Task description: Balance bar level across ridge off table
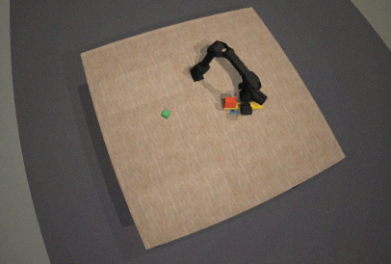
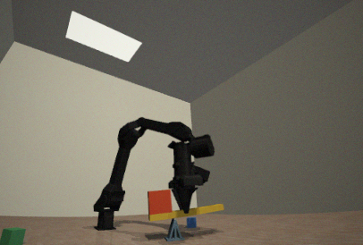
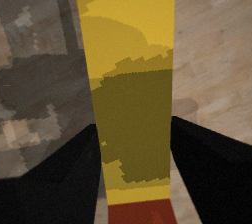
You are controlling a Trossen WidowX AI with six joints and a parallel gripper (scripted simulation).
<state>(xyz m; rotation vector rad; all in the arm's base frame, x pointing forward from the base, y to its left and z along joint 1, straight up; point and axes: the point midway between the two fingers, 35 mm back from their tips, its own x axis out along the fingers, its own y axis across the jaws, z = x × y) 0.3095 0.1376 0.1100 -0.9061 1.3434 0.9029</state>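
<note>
Pincer (image 2: 183, 210) clamped on the yellow bar (image 2: 210, 209), fingers either side of its width, pointing straight down from the arm (image 2: 156, 127). Seen from the wrist: bar (image 3: 132, 100) running lengthwise up between the two black fingers, shadowed where they close on it, with the red block (image 3: 137, 214) at its near end.

Taking the blue ridge (image 2: 174, 231) as landmark: bar directly above its peak, whether touching it or just over it not clear. Not level: lower on the red-block side, higher toward the free end. Both ends off the table (image 2: 268, 228). Grip point a little to the free-end side of the ridge. Red block (image 2: 160, 202) standing upright on the bar's low end, to the left of the ridge in the exterior view. Small blue cube (image 2: 191, 222) behind and slightly right of the ridge, on the table. Green cube (image 2: 12, 236) far left of the ridge, well apart.

From above: pincer (image 1: 247, 108) over the bar (image 1: 257, 106), red block (image 1: 230, 102) beside it, green cube (image 1: 165, 114) well away across the table (image 1: 193, 181).
</note>
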